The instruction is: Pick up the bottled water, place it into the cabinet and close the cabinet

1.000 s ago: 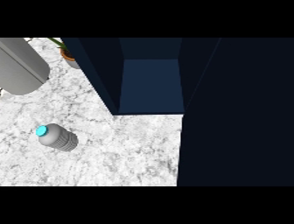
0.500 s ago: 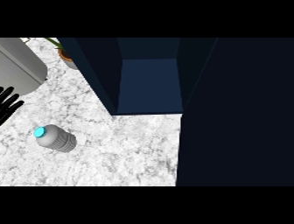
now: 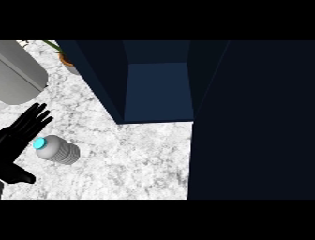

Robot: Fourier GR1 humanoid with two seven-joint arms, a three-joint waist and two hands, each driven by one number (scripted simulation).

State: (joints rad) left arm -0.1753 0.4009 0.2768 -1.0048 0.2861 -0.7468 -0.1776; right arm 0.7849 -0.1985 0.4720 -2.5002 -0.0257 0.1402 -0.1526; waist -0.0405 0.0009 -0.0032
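The bottled water (image 3: 58,150) is a small grey bottle with a cyan cap, standing upright on the white marble counter (image 3: 132,159). My left hand (image 3: 11,140) shows at the left edge, open with its fingers straight and pointing up and right. Its fingertips (image 3: 39,115) are above and slightly right of the bottle's cap, and I cannot tell whether they touch it. The dark blue cabinet (image 3: 157,89) stands open at the back, its inside bare. My right hand is not in view.
A wide dark panel (image 3: 264,122), seemingly the cabinet's open door, fills the right side of the view. A large grey rounded object (image 3: 8,70) sits at the back left. A potted plant (image 3: 64,55) stands beside the cabinet's left wall.
My left hand has come further in from the left edge, moving right toward the bottle. The bottle and cabinet have not moved.
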